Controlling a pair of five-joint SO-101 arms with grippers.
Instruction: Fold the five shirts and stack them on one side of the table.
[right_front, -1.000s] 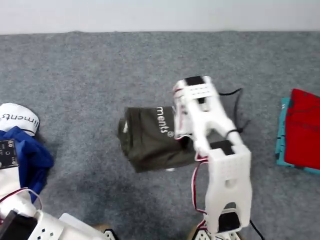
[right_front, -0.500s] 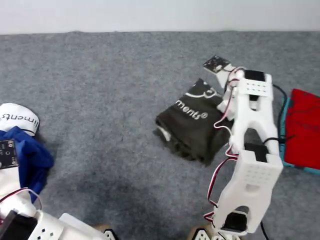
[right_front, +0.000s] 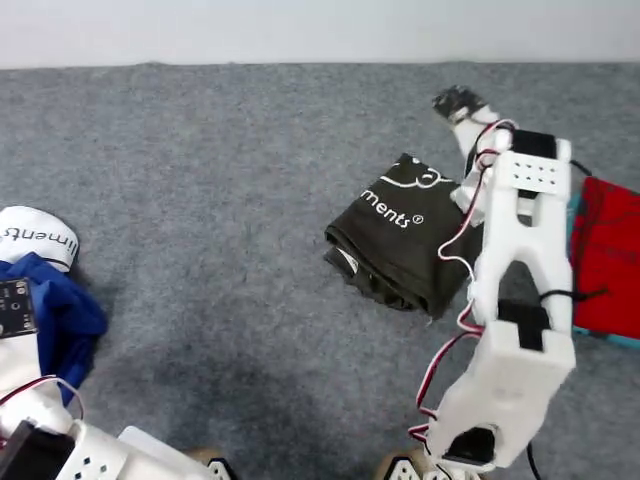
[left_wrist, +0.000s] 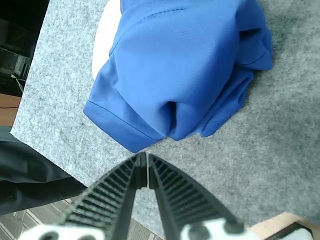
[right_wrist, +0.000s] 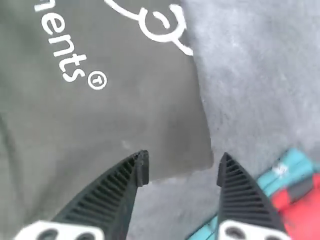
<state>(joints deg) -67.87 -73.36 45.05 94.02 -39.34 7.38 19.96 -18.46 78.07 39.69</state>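
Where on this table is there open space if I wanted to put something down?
The widest bare grey mat lies between the blue shirt and the dark folded shirt, and along the far edge. It is crowded on the right, where that shirt, the right arm and the red shirt sit close.

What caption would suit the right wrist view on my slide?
Open right gripper above a corner of the folded dark shirt, teal and red shirts nearby.

On the worktop (right_front: 200, 160), a folded shirt (right_front: 405, 245) lies near centre, toward 3 o'clock. Stacked shirts (right_front: 610, 250) sit at the 3 o'clock edge, crumpled shirts (right_front: 55, 310) at 9 o'clock.
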